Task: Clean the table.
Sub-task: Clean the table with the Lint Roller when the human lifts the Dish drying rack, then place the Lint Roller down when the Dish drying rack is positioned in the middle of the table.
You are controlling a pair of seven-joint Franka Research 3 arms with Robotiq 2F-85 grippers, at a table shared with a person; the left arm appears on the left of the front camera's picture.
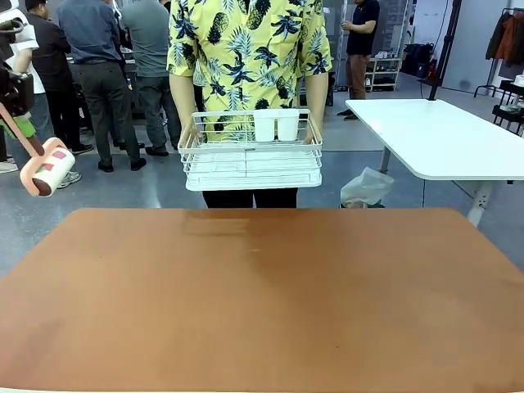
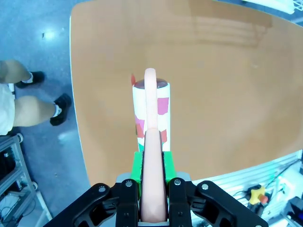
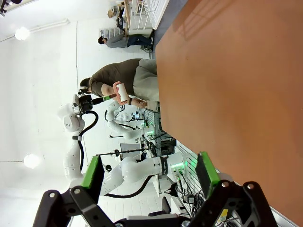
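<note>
- Beyond the table (image 1: pixel 262 303) we see a grey floor, a white side table (image 1: pixel 442 135) and a person holding a wire rack (image 1: pixel 250 155) with two white cups (image 1: pixel 276 125).
- We find the terracotta top bare, nothing resting on it.
- Our left claw (image 2: pixel 152 198) is pressed tight on the pink handle of a lint roller (image 2: pixel 151 113), held in the air over the table's left edge, apart from the surface.
- Our right claw (image 3: pixel 149 175) hangs spread and empty.
- We judge the rolling itself already done.
</note>
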